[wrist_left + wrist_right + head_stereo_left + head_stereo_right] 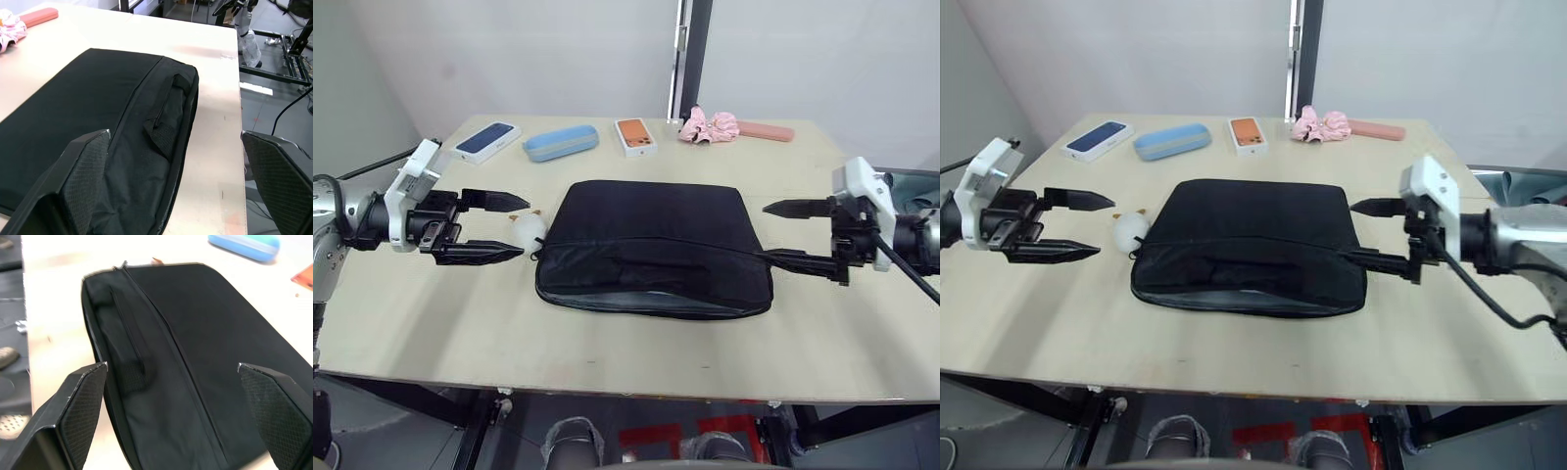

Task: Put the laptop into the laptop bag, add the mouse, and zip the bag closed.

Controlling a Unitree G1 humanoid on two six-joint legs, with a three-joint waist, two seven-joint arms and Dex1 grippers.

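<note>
Black fabric laptop bag [651, 245], flat on table, near edge gaping (grey lining showing), unzipped; left gripper [494, 226] and right gripper [795, 233] wide, empty.

walls [509, 49]: plain white | table [607, 343]: light wood | floor [274, 98]: grey

Rt claw [178, 416] spread wide over laptop bag [195, 342], w/ blue case [244, 246] beyond.
</note>
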